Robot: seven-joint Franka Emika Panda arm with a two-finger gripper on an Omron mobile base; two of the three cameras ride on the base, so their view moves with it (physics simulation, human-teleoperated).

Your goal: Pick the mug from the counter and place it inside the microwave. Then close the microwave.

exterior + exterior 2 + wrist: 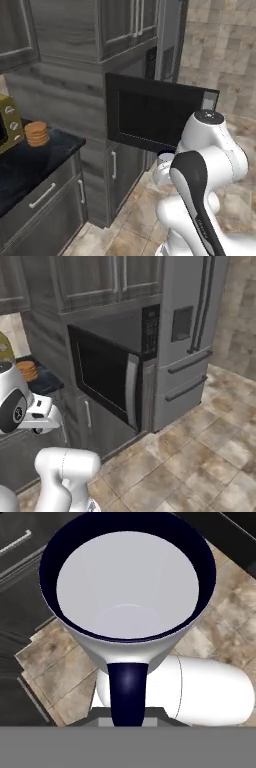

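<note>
The mug (127,587) is white inside with a dark rim and a dark handle (127,692), and I look straight down into it. It hangs over the tiled floor, empty, with my gripper (128,712) shut on it at the handle side; the fingertips are hidden under it. From the left base the mug (165,159) peeks out behind my arm, just below the swung-open door (160,117) of the microwave. The microwave door (102,373) with its silver handle (131,391) stands wide open beside the keypad (150,331); the cavity is hidden. The black counter (20,165) lies to the left.
A stack of brown biscuits (36,133) and a mustard-yellow toaster oven (7,122) sit on the counter. Grey drawers (45,200) run below it. A steel fridge (190,331) stands right of the microwave. Tiled floor (200,456) spreads out in front.
</note>
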